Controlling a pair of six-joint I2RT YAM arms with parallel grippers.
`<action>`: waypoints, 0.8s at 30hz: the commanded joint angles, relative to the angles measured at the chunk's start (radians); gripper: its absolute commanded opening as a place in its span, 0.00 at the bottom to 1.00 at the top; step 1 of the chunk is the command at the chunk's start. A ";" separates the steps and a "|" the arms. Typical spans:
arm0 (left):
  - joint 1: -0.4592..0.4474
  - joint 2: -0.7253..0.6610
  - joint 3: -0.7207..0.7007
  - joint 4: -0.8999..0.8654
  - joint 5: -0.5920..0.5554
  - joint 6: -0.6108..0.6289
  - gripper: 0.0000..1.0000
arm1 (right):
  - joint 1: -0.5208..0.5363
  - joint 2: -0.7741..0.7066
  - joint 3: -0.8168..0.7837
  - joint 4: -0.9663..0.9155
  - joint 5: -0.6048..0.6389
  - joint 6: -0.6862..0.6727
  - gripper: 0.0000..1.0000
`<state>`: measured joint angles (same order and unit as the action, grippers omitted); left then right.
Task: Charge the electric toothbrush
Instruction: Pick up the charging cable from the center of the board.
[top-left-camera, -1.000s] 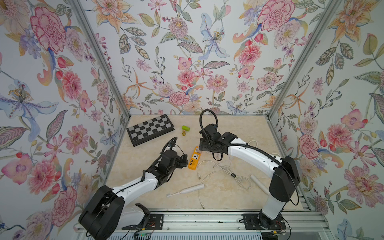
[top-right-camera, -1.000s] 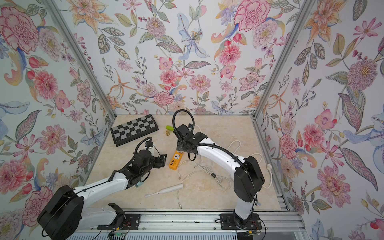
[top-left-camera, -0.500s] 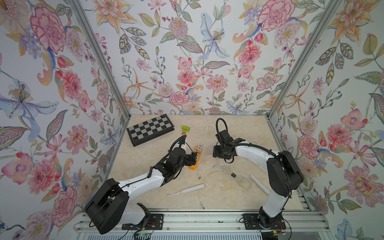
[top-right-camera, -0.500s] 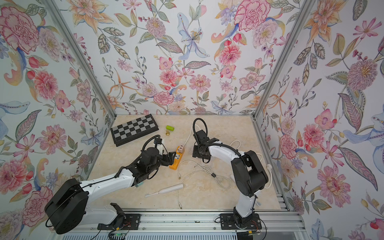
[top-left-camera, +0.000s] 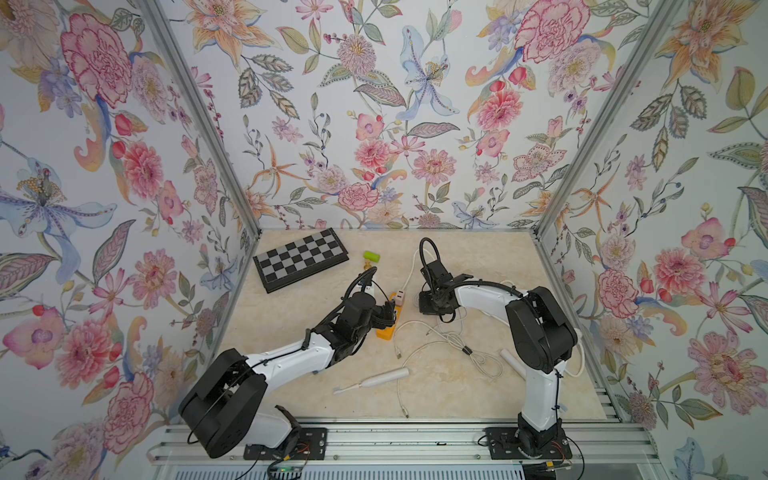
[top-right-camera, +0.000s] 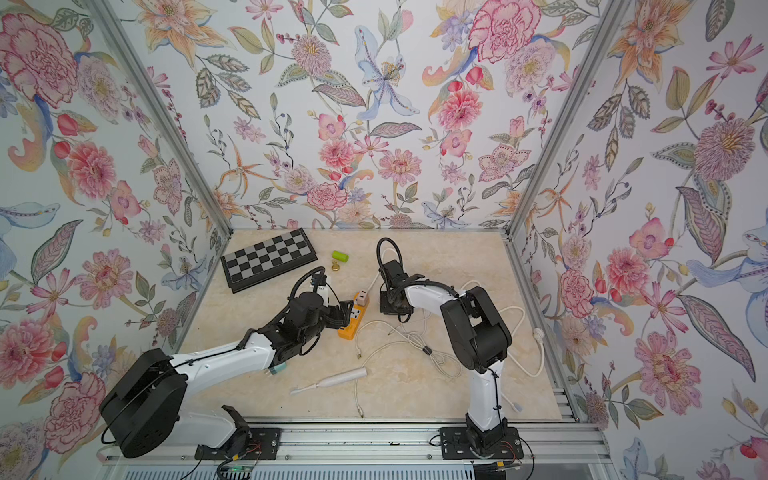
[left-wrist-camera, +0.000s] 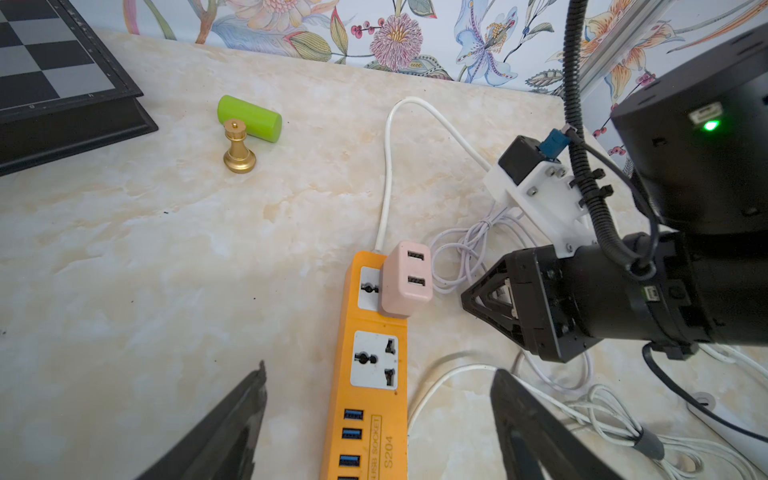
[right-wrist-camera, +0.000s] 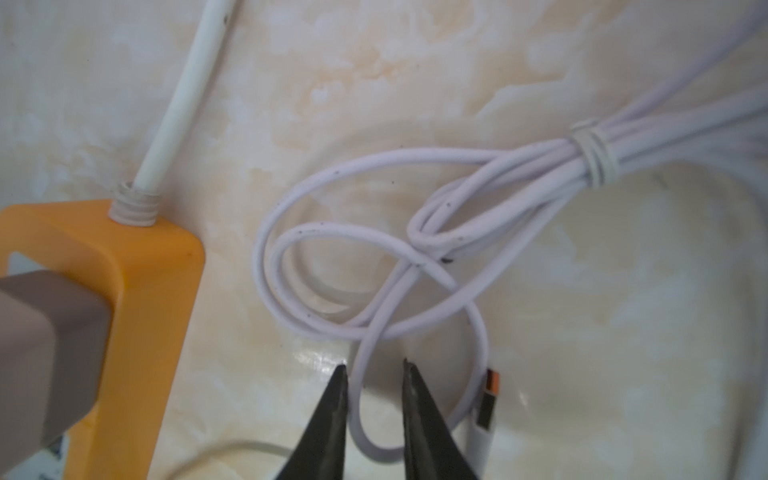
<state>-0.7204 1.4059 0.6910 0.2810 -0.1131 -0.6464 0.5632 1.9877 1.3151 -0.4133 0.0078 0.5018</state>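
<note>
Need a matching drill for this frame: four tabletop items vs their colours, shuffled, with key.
Things:
1. power strip
2. USB adapter plugged into the strip
3. toothbrush
4. chess piece

Colours:
A. gold
B. white
C. orange
D. pink

Pairs: 1-C, 2-D, 3-B, 4-A

Between the black fingers of the left hand (left-wrist-camera: 379, 370) lies an orange power strip (left-wrist-camera: 374, 324) with blue ports and a pale pink adapter (left-wrist-camera: 405, 282). Beyond that hand are a lime-green cylinder (left-wrist-camera: 249, 118), a gold chess piece (left-wrist-camera: 238, 147) and a black-and-grey chequered board (left-wrist-camera: 50, 54). By the right hand (right-wrist-camera: 372, 365), black too, the cable (right-wrist-camera: 548, 164) is pale lilac on the cream marbled bench (right-wrist-camera: 623, 311).
</note>
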 joint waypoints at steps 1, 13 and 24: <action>-0.011 0.019 0.042 -0.023 -0.034 0.003 0.85 | 0.006 0.014 0.037 0.008 0.009 -0.024 0.16; -0.007 -0.014 0.099 -0.072 -0.101 0.121 0.87 | -0.113 -0.233 -0.024 0.101 -0.192 0.015 0.00; 0.004 -0.020 0.198 -0.102 -0.080 0.312 0.85 | -0.286 -0.477 -0.062 0.177 -0.547 0.201 0.00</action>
<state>-0.7200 1.4052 0.8516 0.2008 -0.1905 -0.4210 0.3088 1.5570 1.2594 -0.2871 -0.4004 0.6315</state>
